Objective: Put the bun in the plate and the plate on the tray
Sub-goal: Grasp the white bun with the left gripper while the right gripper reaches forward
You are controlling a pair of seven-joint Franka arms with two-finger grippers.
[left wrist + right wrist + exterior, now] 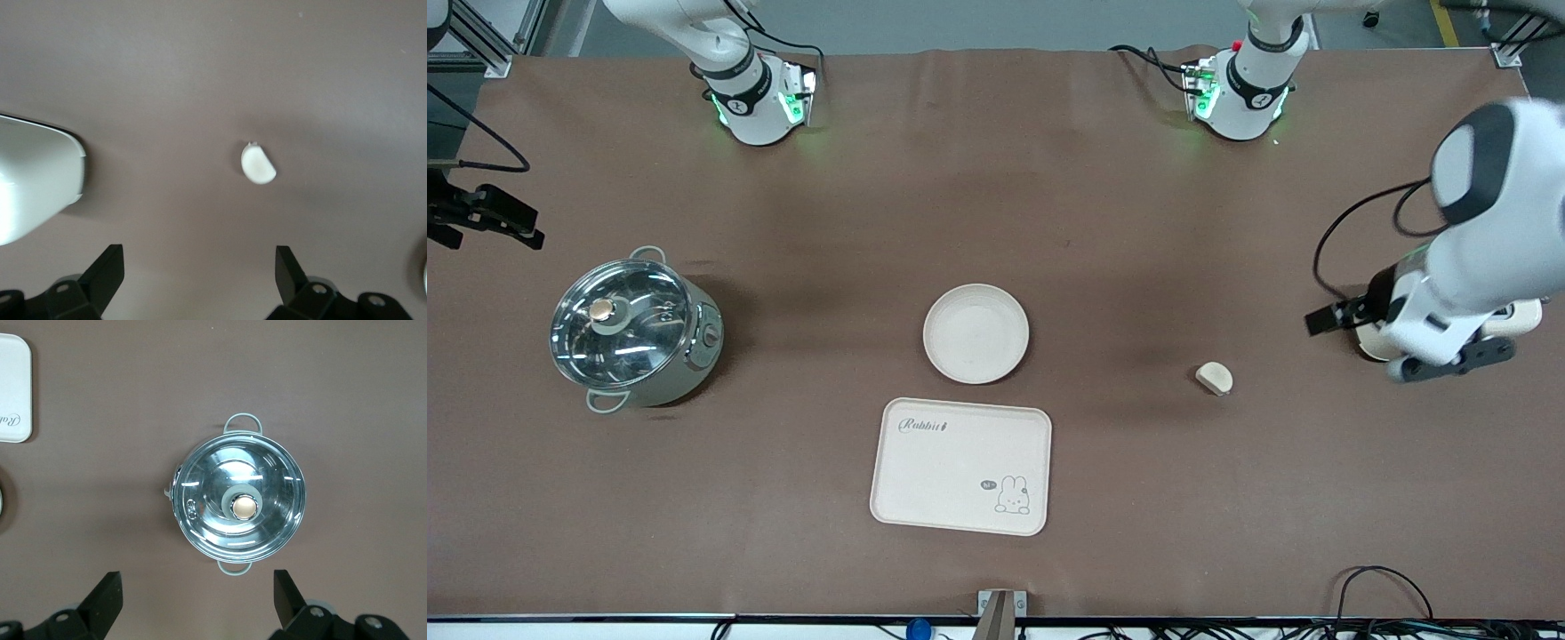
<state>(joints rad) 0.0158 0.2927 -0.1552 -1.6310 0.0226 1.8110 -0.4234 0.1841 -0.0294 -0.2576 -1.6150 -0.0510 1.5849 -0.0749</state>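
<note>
The bun (1215, 378) lies on the brown table toward the left arm's end; it also shows in the left wrist view (257, 165). The round plate (975, 333) sits at mid-table, empty. The tray (960, 465) with the "Rabbit" script lies nearer the front camera than the plate, also empty. My left gripper (1449, 363) hangs over the table near the bun, open and empty (199, 273). My right gripper (529, 229) is at the right arm's end of the table, beside the pot, open and empty (197, 597).
A steel pot (633, 331) with a glass lid stands toward the right arm's end; it also shows in the right wrist view (240, 500). A tray corner (13, 387) shows there too. A white rounded shape (33, 177) sits at the edge of the left wrist view.
</note>
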